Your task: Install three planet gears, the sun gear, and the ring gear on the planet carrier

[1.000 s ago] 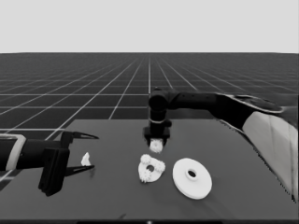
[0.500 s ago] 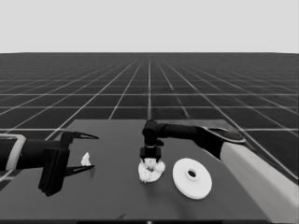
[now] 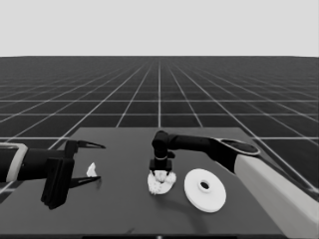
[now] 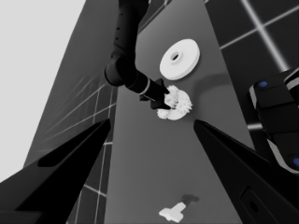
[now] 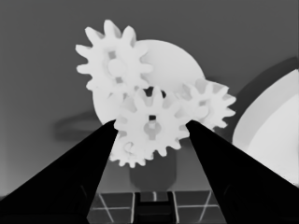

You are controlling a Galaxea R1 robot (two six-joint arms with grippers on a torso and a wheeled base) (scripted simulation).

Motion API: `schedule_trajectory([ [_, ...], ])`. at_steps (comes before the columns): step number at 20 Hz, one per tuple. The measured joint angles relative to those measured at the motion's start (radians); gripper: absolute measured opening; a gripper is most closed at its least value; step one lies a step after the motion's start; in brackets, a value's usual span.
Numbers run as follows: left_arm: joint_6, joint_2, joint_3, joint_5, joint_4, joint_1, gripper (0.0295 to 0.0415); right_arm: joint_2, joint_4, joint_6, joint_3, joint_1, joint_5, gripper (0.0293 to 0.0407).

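My right gripper (image 3: 161,172) hangs over the smaller round part (image 3: 167,185), shut on a small toothed gear (image 5: 152,123) at the part's middle. Around that gear, on the smaller round part (image 5: 173,60), sit three more gears: one (image 5: 112,63), a second (image 5: 210,105), and a third (image 5: 126,154) partly hidden under the held one. The larger round part (image 3: 205,190) lies flat just right of the cluster, apart from it. The left wrist view shows the right gripper (image 4: 164,99) on the gear cluster. My left gripper (image 3: 98,163) waits open over the table's left end.
A thin white piece (image 3: 91,170) lies on the table under the left gripper's fingers, not held. The right arm's pale grey part (image 3: 269,189) crosses the lower right corner. Dark machinery with blue lights (image 4: 280,112) shows past the table's edge in the left wrist view.
The right gripper came forward and down with the gear, from above the table's middle onto the smaller round part. The left arm stayed still.
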Motion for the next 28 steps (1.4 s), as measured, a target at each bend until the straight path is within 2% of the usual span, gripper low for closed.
schedule_trajectory([
  [28,0.000,0.000,0.000,0.000,0.000,0.000,0.0385,0.000,0.000,0.292,0.000,0.000,0.000,0.0309],
])
